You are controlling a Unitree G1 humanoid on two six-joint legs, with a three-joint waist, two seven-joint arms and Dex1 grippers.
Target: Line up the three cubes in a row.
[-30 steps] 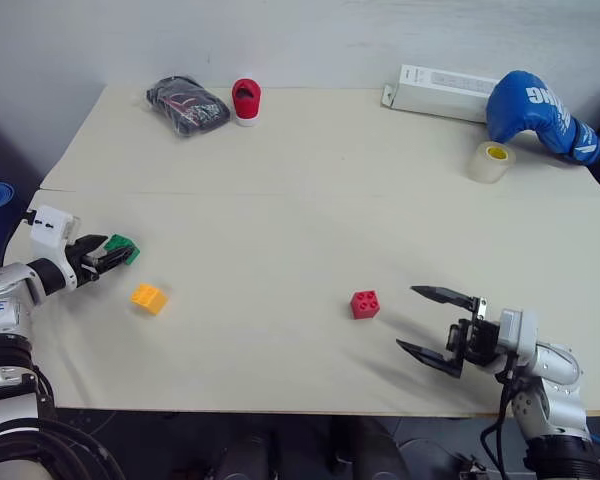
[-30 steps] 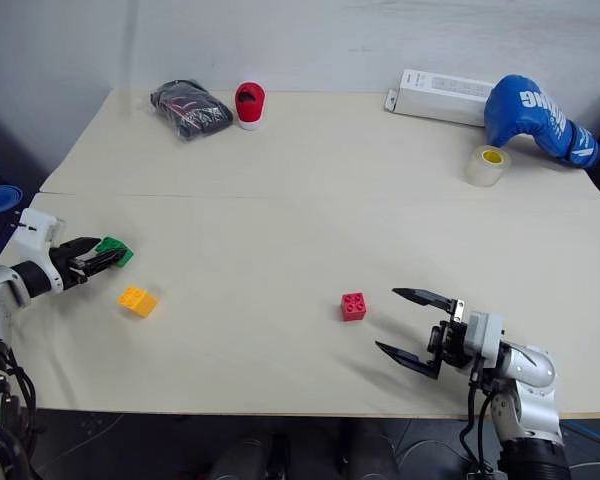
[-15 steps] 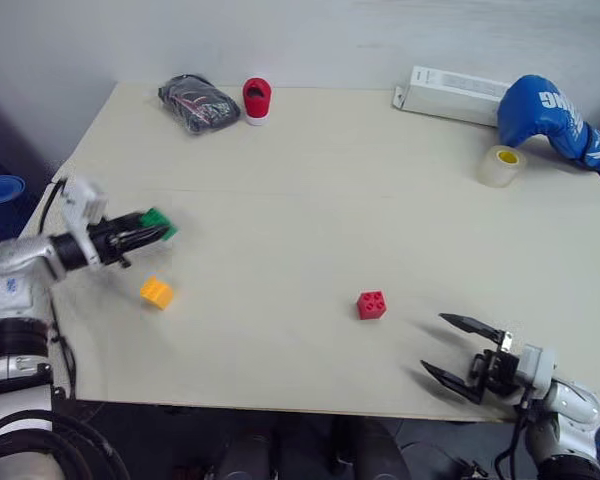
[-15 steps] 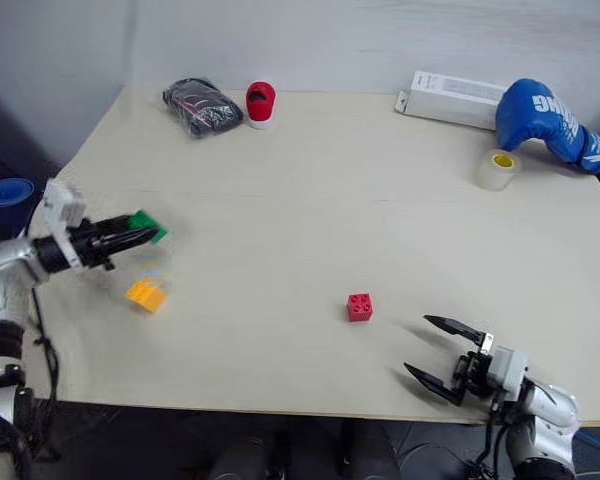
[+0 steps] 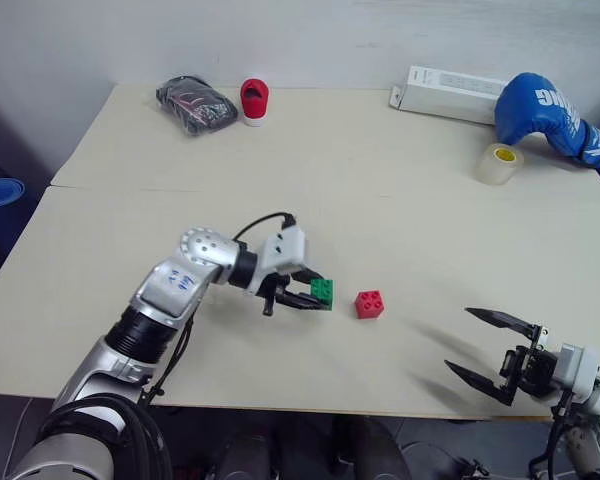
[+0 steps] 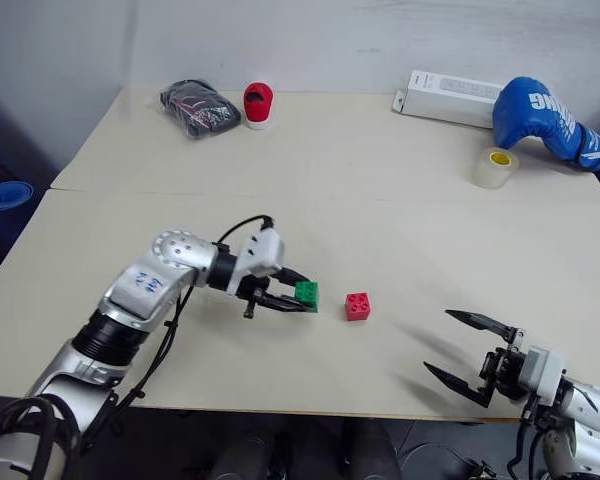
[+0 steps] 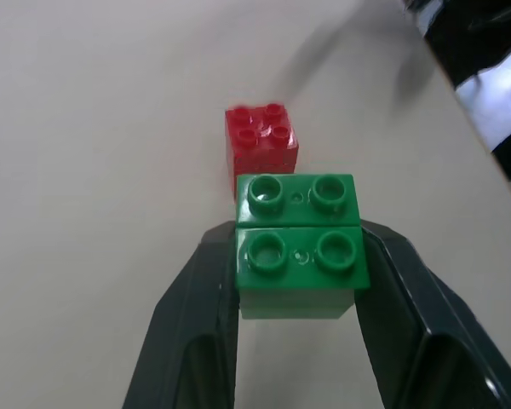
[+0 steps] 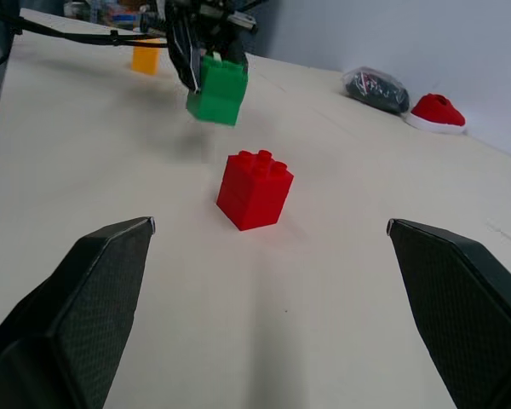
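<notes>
So the left tool (image 5: 315, 296) is clamped on the green cube (image 5: 322, 292), one black finger on each side, and in the right wrist view the cube hangs just above the desk (image 5: 380, 190) with its shadow under it. It's sitting over the middle of the desk, toward the front edge, just beside the red cube (image 5: 369, 304) but not touching it. The red one rests flat on the desk, studs up. The orange-yellow cube (image 8: 145, 58) is on the desk well beyond the green one, as seen from the right wrist.

The right tool (image 5: 492, 347) is near the front right corner, fingers spread wide with nothing in them, pointing toward the red cube.

Along the back edge: a dark bag (image 5: 190, 103) and a red cap (image 5: 251, 101) toward the left, a white box (image 5: 448, 93), a blue boxing glove (image 5: 551, 115) and a tape roll (image 5: 497, 163) toward the right.
</notes>
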